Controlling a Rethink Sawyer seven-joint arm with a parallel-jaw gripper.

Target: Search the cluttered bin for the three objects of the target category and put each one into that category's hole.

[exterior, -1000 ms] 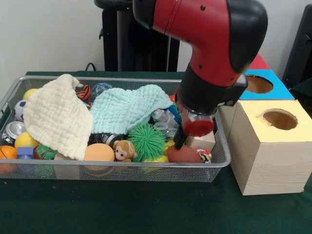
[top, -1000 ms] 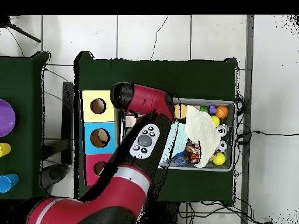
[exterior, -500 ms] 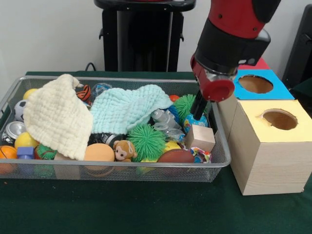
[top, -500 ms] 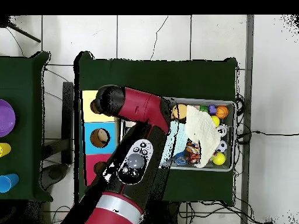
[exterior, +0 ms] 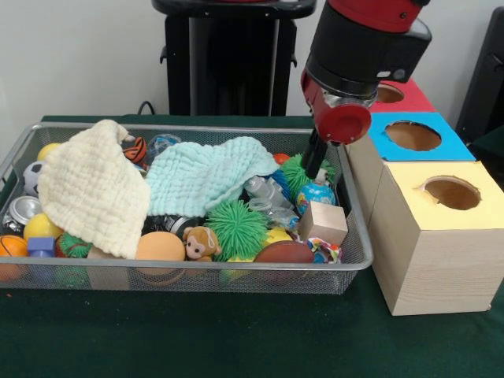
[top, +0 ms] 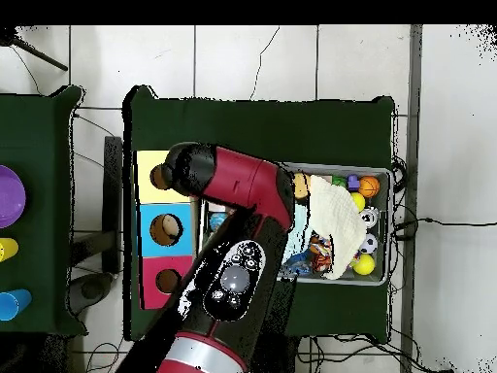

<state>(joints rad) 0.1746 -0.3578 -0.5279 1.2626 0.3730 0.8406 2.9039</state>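
Note:
A wire mesh bin (exterior: pixel 353 260) holds a jumble of toys. My gripper (exterior: pixel 313 165) hangs from the red wrist (exterior: pixel 340 120) over the bin's right end. It is just above a green spiky ball (exterior: pixel 296 172) and a globe ball (exterior: pixel 315 194). I see nothing in it. A wooden cube (exterior: pixel 324 222) and a brown football (exterior: pixel 285 252) lie just in front. The three hole boxes stand right of the bin: yellow (exterior: pixel 450 193), blue (exterior: pixel 413 135) and red (exterior: pixel 391 94). In the overhead view the arm (top: pixel 243 189) hides the gripper.
A cream cloth (exterior: pixel 90 185) and a mint cloth (exterior: pixel 205 173) cover much of the bin. Another green spiky ball (exterior: pixel 236 227), a monkey plush (exterior: pixel 201 242), an orange oval (exterior: pixel 160 246) and several small balls lie around them. Overhead, the boxes (top: pixel 164 229) sit left of the bin (top: pixel 389 228).
The arm has risen out of the bin's front right corner, where the gripper was down by the brown football. It now sits higher and further back, over the green spiky ball.

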